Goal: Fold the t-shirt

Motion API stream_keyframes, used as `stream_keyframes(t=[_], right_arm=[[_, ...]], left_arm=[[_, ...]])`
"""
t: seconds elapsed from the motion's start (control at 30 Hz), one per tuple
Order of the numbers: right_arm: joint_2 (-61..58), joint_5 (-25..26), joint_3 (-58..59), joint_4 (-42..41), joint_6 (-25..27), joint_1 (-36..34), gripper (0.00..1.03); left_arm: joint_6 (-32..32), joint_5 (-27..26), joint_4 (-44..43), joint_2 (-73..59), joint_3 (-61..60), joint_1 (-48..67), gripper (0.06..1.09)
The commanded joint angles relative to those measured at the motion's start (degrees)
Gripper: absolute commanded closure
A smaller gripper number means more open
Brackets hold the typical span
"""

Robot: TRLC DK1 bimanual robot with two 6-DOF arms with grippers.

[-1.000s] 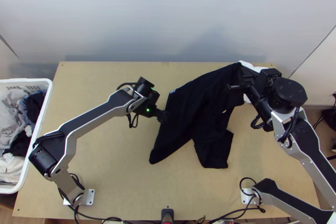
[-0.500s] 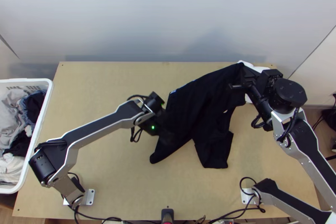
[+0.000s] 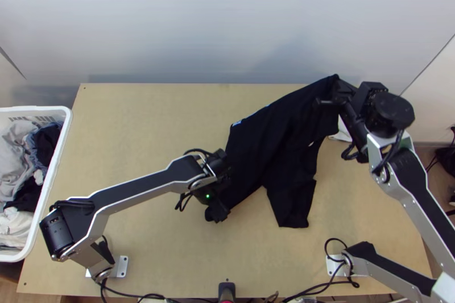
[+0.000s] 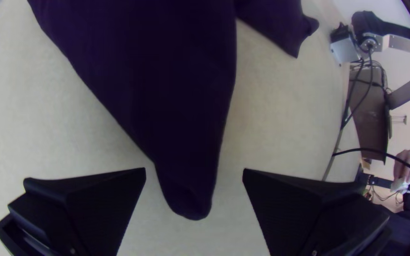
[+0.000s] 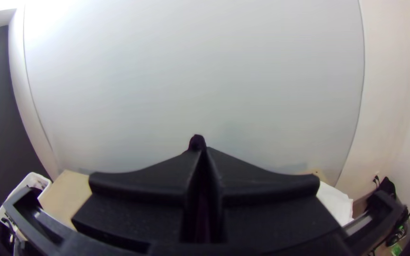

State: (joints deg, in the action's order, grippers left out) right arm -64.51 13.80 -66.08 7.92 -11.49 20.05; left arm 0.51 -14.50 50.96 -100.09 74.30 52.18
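The left pincer (image 3: 218,214) gapes wide, the shirt's (image 3: 267,149) narrow tip showing between its fingers above the bench (image 3: 142,246); the right pincer (image 3: 335,94) clamps the far end, mostly hiding the pinched cloth.

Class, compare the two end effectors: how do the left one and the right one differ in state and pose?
The left end effector is open, its fingers apart on either side of the t-shirt's narrow tip; the right end effector is shut on the cloth.
The left end effector faces down toward the table; the right end effector points toward the wall.
Both have two wide, flat black fingers.
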Motion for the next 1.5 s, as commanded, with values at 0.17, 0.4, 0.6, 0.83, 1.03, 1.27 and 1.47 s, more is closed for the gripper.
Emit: stream_keyframes(t=[0.17, 0.4, 0.6, 0.83, 1.03, 1.27, 1.47], right_arm=[[-4.13, 0.08, -3.88, -0.45, -4.33, -2.48, 1.0], [-3.78, 0.0, -3.79, -0.45, -4.42, -2.92, 1.0], [-3.43, 0.08, -3.35, -1.77, -4.33, -3.44, 1.0], [-3.34, 0.08, -3.44, -2.91, -4.07, -4.06, 1.0], [-3.17, 0.08, -3.79, -5.2, -2.75, -4.67, 1.0], [-2.37, 0.08, -3.61, -12.49, -1.17, -6.08, 1.0], [-1.93, 0.08, -5.55, -14.6, -0.91, -6.43, 1.0]], left_arm=[[0.63, 10.37, -5.87, -0.1, -1.44, 1.69, 0.36], [2.21, 13.45, -13.69, 0.6, -1.62, -0.59, 1.05], [8.28, 13.45, -16.68, 0.69, 4.54, -9.12, 1.05], [14.6, 13.45, -17.21, -0.19, 17.63, -23.79, 1.05], [17.59, 13.54, -17.21, -2.04, 29.06, -35.31, 1.05], [20.76, 13.54, -17.3, -1.16, 38.29, -44.1, 1.05], [21.02, 13.54, -20.2, 1.83, 40.83, -47.53, 1.05]])
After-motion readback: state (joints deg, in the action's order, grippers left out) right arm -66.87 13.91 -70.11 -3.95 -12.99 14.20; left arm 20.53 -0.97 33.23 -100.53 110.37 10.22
